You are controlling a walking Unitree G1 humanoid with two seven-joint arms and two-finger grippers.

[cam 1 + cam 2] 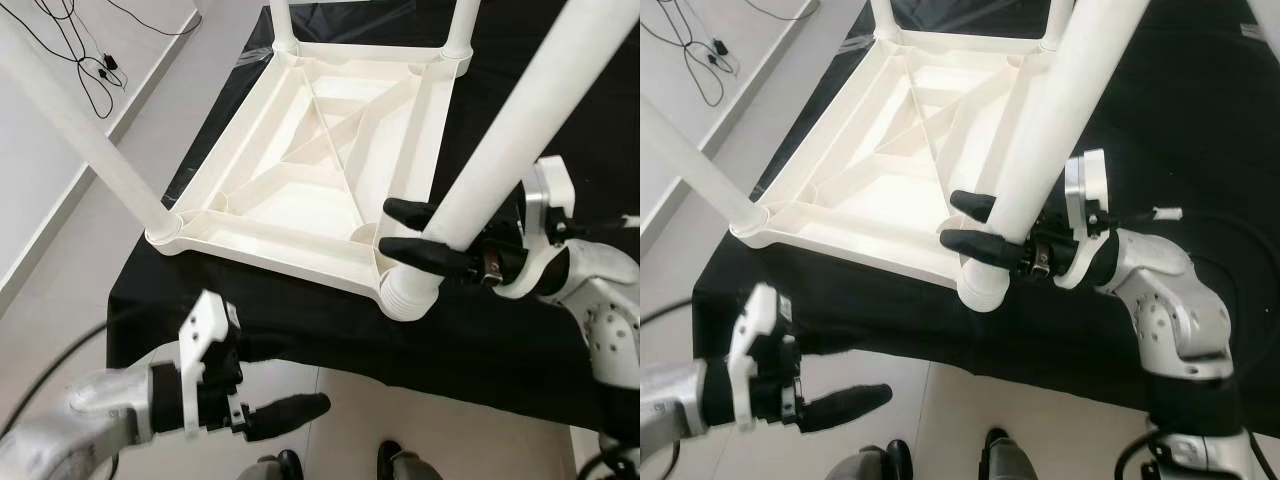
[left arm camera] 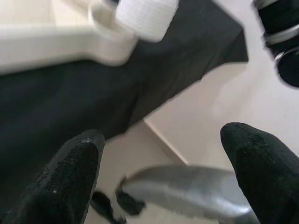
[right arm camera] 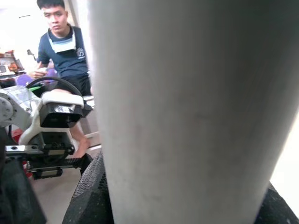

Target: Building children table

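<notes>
My rig's arms, seen from the head camera

I'm seeing silver arm shells, white wrist brackets, a right gripper [image 1: 415, 236] and left gripper [image 1: 285, 414] with black textured fingers, and thin black cables.

A black cloth [image 1: 300, 330] covers the platform; black cables [image 1: 85, 60] hang against the wall.

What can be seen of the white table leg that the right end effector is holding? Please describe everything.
The table leg is a smooth white tube, plastic by its look, with a ribbed, threaded lower end. It stands tilted at the near right corner socket of the upturned tabletop, which lies on a black cloth. The right end effector is closed around it just above the thread. Its upper end runs out of view.
</notes>
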